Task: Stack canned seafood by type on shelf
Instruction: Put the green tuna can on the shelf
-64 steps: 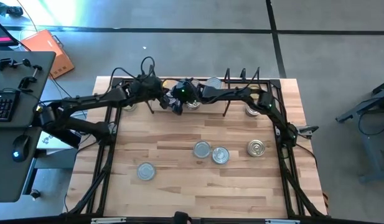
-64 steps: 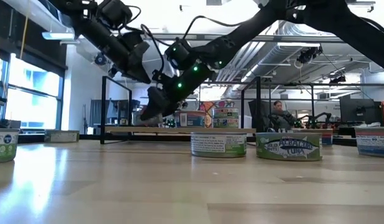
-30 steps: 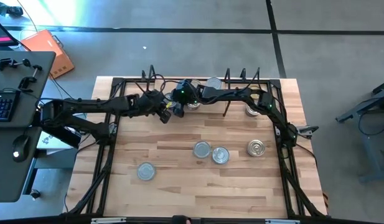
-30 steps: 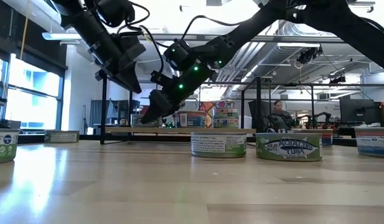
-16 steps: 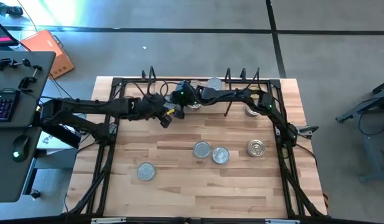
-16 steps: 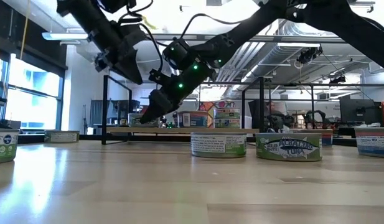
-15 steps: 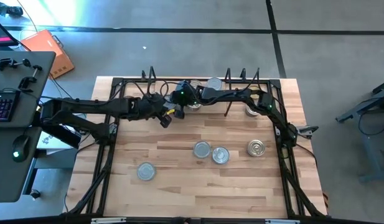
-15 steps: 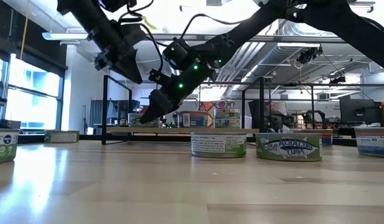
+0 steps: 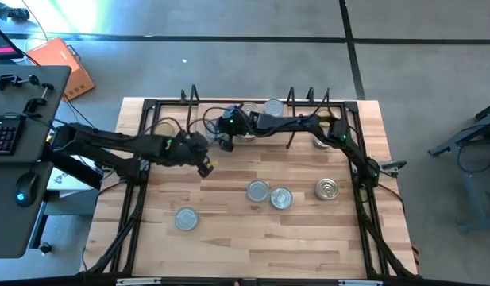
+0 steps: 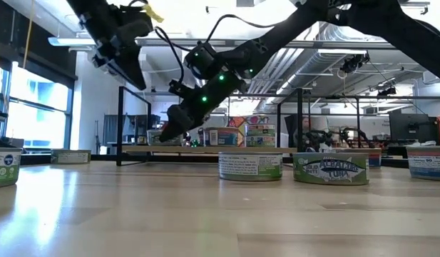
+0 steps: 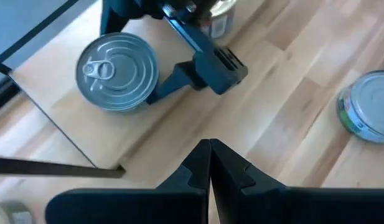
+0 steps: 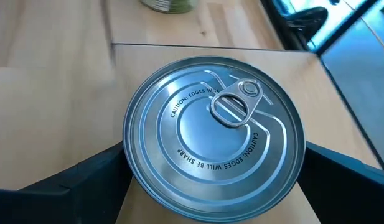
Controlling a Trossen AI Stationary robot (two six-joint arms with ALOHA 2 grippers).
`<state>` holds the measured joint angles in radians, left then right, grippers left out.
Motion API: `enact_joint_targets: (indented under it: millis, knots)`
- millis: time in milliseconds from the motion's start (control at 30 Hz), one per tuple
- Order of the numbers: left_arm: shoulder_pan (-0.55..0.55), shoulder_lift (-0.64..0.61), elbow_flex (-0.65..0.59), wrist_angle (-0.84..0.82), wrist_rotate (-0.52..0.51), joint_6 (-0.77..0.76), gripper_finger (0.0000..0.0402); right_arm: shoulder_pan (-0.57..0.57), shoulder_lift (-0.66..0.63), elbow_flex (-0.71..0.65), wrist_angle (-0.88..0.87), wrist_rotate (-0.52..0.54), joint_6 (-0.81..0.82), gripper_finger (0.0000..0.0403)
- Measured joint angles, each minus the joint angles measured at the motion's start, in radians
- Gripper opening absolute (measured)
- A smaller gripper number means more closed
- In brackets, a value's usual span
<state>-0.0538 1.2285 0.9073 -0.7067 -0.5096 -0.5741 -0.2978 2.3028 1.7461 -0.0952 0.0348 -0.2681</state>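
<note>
Tin (image 12: 213, 127) sat on the shelf board (image 11: 67, 140), squarely between the right tool's (image 12: 213, 180) spread fingers (apart, flanking it, not visibly clamped). Left tool (image 11: 210, 167) hung pinched together over the surface (image 9: 229, 238), farther off. Contact at the tin's sides was hidden.

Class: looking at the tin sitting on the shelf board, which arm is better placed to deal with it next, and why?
Right. The right gripper straddles the silver-topped tin on the shelf, fingers wide on either side. The left gripper is shut, holds nothing, and hangs over the table away from it.
</note>
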Motion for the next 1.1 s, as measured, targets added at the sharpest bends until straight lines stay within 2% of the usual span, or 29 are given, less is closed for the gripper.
enact_joint_targets:
  millis: [100, 267, 467, 700, 767, 933, 1100]
  knots:
    - [-0.047, 0.0, -0.048, 0.034, -0.049, -0.068, 0.0, 0.008, 0.0, 0.006, -0.01, 0.003, -0.003, 0.04]
    - [-0.062, 0.0, -0.189, 0.27, -0.077, -0.106, 0.0, 0.015, 0.0, 0.007, -0.014, 0.02, -0.006, 0.04]
    - [0.011, 0.001, -0.335, 0.551, -0.132, -0.061, 0.0, 0.024, 0.0, 0.009, -0.034, 0.025, -0.027, 0.04]
    - [0.119, 0.003, -0.406, 0.764, -0.143, 0.076, 0.0, 0.023, 0.0, 0.01, -0.044, -0.023, -0.028, 0.04]
    - [0.148, 0.003, -0.414, 0.788, -0.128, 0.102, 0.0, 0.024, 0.0, 0.01, -0.048, -0.046, -0.029, 0.04]
    - [0.213, 0.003, -0.437, 0.815, -0.017, 0.117, 0.0, 0.025, 0.0, 0.01, -0.065, -0.097, -0.018, 0.04]
    - [0.254, 0.025, -0.444, 0.817, 0.04, 0.133, 0.0, 0.024, 0.0, 0.009, -0.063, -0.1, -0.002, 0.04]
